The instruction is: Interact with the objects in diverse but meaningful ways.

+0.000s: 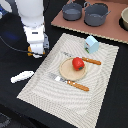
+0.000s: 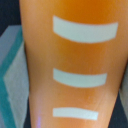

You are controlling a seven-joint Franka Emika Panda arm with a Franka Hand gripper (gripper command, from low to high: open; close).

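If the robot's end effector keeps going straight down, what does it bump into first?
It seems to hold the yellow-orange block, which fills the wrist view. Going straight down, that block would probably meet the black table first, close to the placemat's edge. The exact spot is uncertain, because depth is hard to read.

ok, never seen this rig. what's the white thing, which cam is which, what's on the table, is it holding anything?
The white thing is a robot arm; its gripper is at the placemat's edge. One picture comes from an off-arm camera. The other comes from a wrist camera, filled by an orange block with pale stripes, very close. In the exterior view the gripper seems closed on that yellow-orange piece, though the fingers are hard to make out. On the placemat: a tan plate carrying a red fruit, orange-handled cutlery on either side, and a pale-blue house-shaped box. A white piece lies off the mat. Grey pots stand behind.
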